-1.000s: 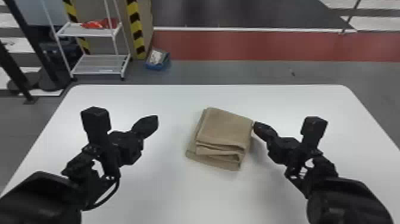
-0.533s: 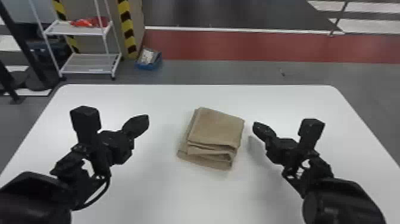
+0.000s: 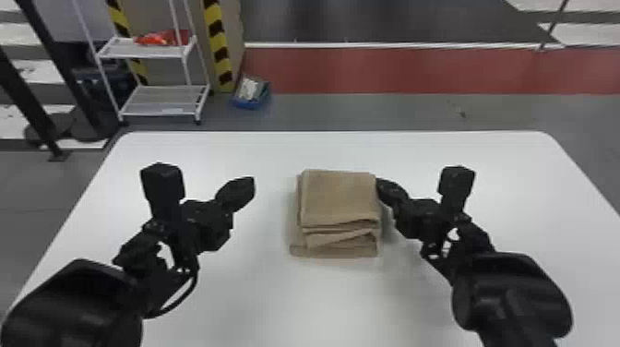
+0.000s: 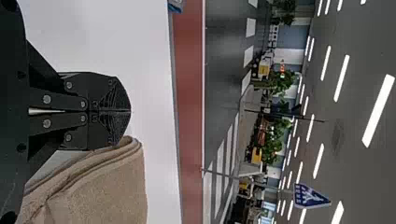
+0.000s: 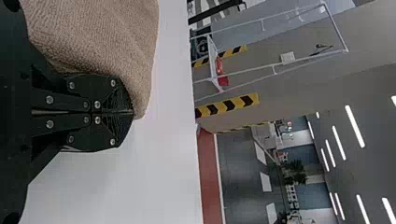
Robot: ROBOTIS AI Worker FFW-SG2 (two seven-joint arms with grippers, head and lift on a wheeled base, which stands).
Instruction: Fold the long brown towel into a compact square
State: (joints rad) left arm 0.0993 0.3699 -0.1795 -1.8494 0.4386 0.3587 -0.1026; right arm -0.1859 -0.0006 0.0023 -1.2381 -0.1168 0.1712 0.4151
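Brown towel (image 3: 340, 197) turned straighter, right gripper (image 3: 383, 185) now against it

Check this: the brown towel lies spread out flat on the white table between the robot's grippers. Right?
Not spread out: the head view shows the towel folded in layers, on the white table between the left gripper and right gripper.

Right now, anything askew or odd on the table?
The folded brown towel looks uneven: at its near edge the bottom layer sticks out past the top, and a middle layer slants. Nothing else stands out.
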